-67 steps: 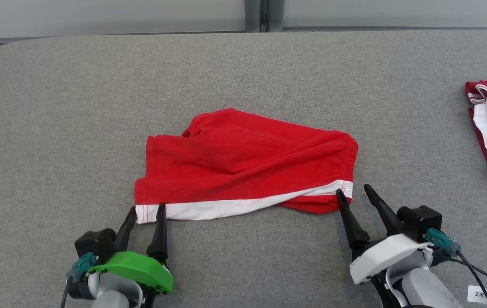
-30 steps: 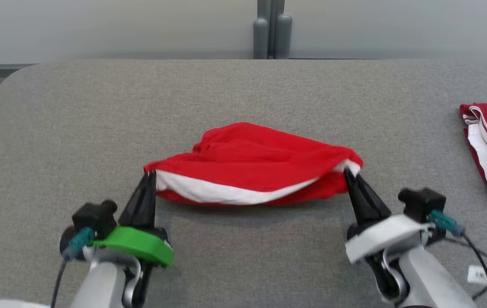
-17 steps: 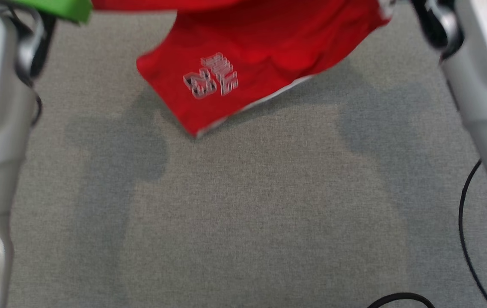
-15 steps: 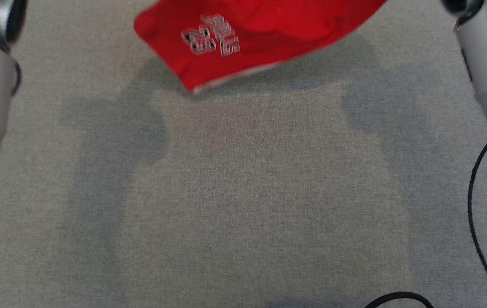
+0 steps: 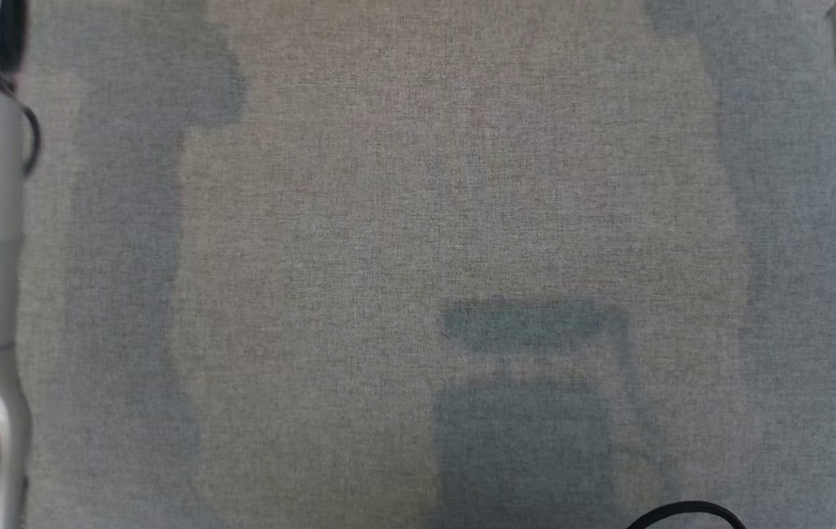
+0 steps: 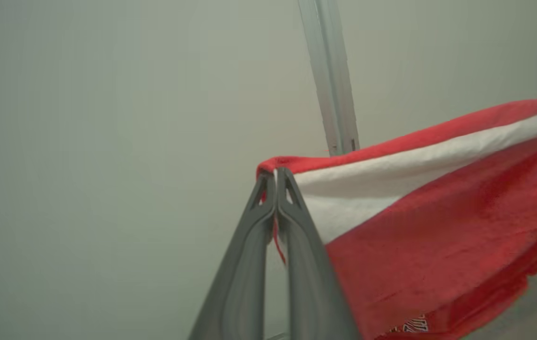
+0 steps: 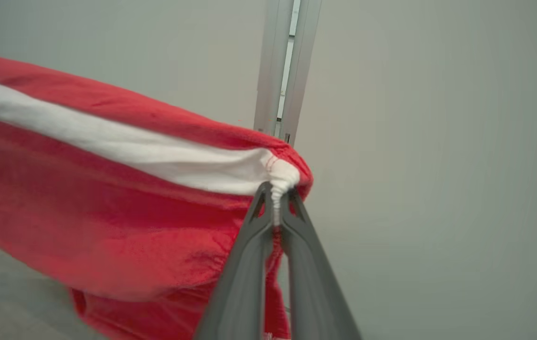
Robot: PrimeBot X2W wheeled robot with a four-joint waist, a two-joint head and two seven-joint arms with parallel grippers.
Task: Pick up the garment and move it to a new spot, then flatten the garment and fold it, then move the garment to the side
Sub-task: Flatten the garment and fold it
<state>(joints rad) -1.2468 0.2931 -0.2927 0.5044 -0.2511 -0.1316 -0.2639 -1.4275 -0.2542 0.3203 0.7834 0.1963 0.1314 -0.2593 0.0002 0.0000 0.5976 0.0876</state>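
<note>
Aloft, garment (image 6: 438, 245) stretched lengthwise, left tool (image 6: 275, 174) pinching one end, right tool (image 7: 276, 189) pinching the other

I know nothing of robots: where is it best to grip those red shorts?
Probably at both ends of the white band, each from its outer side, as the left gripper and right gripper pinch it: that straight edge lets the red shorts hang spread.

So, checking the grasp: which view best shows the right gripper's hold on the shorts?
Right wrist view: the right gripper is shut on the red shorts' bunched white-striped corner. Left wrist view shows that corner distantly; head view, grey tabletop.
</note>
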